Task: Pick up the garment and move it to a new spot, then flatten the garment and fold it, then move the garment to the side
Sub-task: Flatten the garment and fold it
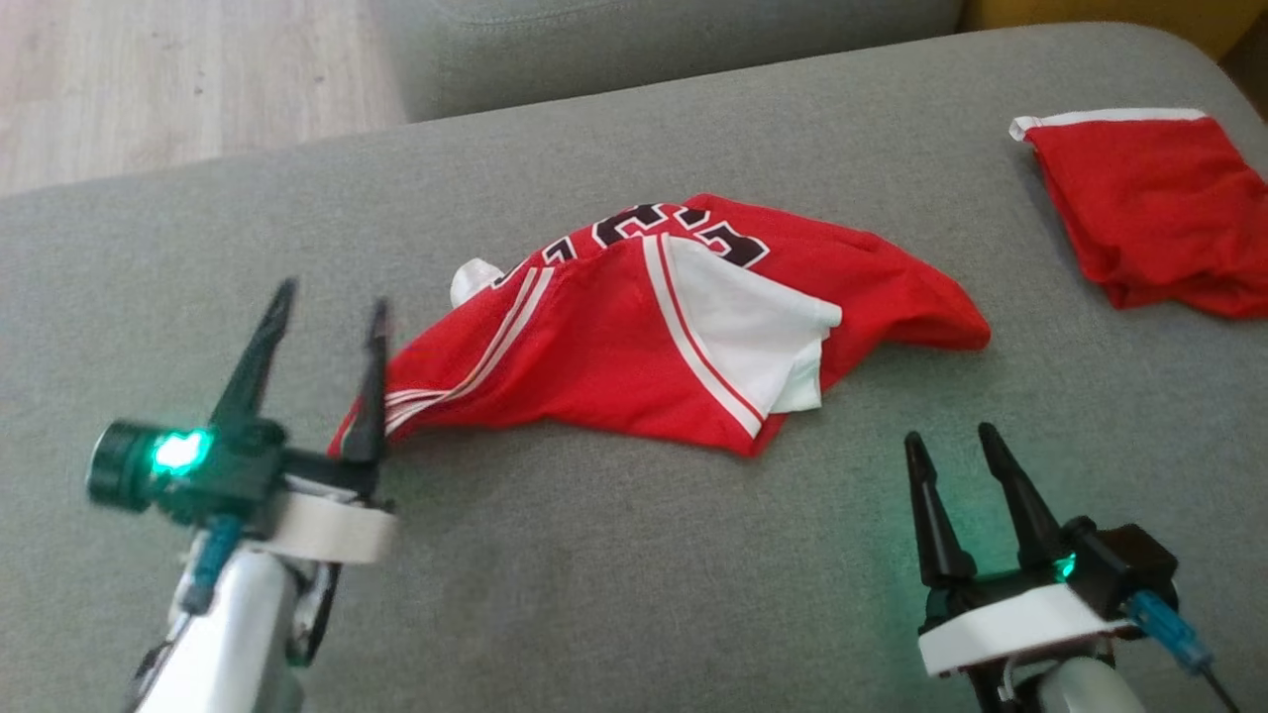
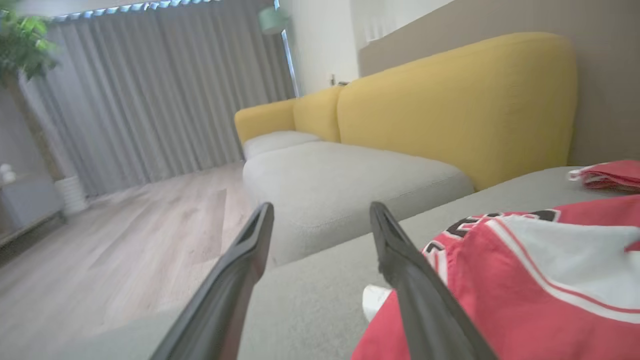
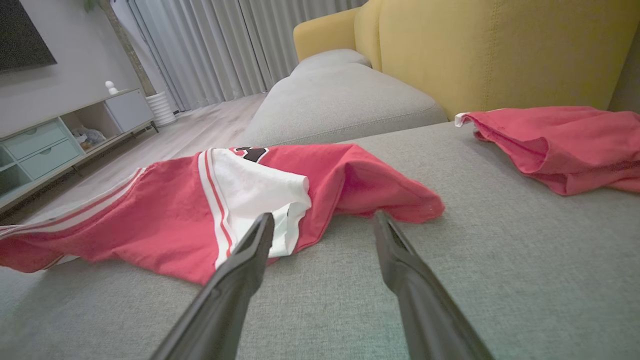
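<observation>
From the head view, I am watching the red, white-trimmed garment [image 1: 614, 347] lying crumpled in the middle of the grey sofa seat [image 1: 594, 574], with black numerals showing on its far fold. My left gripper [image 1: 332, 297] is hovering at the garment's left end, its fingers spread with nothing between them and the inner finger overlapping the edge of the cloth. My right gripper [image 1: 946, 436] is sitting near the garment's front edge, apart from it, likewise spread and empty. A second red cloth [image 1: 1149, 208] is lying well apart at the far right. In the left wrist view, the left gripper is gaping over the seat, the garment bunching against its right-hand finger. In the right wrist view, the right gripper is pointing, released, towards the garment's white panel, while the second red cloth is resting before the yellow backrest [image 3: 500, 50].
</observation>
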Available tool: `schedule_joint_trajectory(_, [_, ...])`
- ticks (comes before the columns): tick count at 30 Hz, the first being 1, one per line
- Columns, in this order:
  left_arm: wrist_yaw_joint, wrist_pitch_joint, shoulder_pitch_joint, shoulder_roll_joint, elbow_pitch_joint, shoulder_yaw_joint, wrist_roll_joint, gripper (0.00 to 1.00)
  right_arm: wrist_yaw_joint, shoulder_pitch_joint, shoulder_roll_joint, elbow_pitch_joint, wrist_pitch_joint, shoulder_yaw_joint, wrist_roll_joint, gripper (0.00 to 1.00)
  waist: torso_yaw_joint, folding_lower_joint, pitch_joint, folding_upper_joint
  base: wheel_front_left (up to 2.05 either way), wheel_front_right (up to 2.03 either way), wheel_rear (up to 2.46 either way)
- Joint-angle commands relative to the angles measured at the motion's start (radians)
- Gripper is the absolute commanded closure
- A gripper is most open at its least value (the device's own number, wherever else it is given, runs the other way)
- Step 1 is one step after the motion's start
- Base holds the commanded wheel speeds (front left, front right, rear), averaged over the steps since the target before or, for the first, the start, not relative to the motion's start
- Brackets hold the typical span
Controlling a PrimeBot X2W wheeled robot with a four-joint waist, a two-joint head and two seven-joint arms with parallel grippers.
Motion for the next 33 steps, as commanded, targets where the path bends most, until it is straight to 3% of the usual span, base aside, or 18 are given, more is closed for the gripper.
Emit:
schedule_joint_trajectory(1, [-0.003,-0.009,-0.051,0.037,-0.081,0.002,0.048,0.00,0.007,-0.032,-0.017,-0.036,-0.004,0.021,-0.003,0.00,-0.007,-0.0001,0.007,0.0000,0.00,0.00,0.00])
schedule_joint_trajectory(7, [-0.071,0.027,-0.129,0.048,-0.154,-0.182,0.212,0.00,0.007,-0.035,-0.014,-0.035,-0.004,0.027,-0.001,0.00,-0.031,-0.0001,0.035,0.0000,0.00,0.00,0.00])
schedule_joint_trajectory(12, [-0.125,0.120,-0.261,-0.015,-0.097,-0.344,0.306,0.00,0.007,-0.061,-0.010,-0.039,-0.004,0.041,0.003,0.00,-0.060,-0.0001,0.093,0.0000,0.00,0.00,0.00])
schedule_joint_trajectory(17, [-0.145,0.165,-0.387,-0.105,0.042,-0.470,0.351,0.00,0.007,-0.097,-0.008,-0.039,-0.004,0.050,0.005,0.00,-0.086,-0.0001,0.163,0.0000,0.00,0.00,0.00])
schedule_joint_trajectory(21, [-0.147,0.150,-0.477,-0.147,0.174,-0.518,0.374,0.00,0.007,-0.120,-0.008,-0.037,-0.004,0.059,0.004,0.00,-0.109,-0.0001,0.201,0.0000,0.00,0.00,0.00])
schedule_joint_trajectory(33, [-0.085,0.069,-0.631,-0.199,0.437,-0.578,0.398,0.00,0.007,-0.142,-0.004,-0.034,-0.004,0.088,0.020,0.00,-0.168,-0.0001,0.245,0.0000,0.00,0.00,0.00])
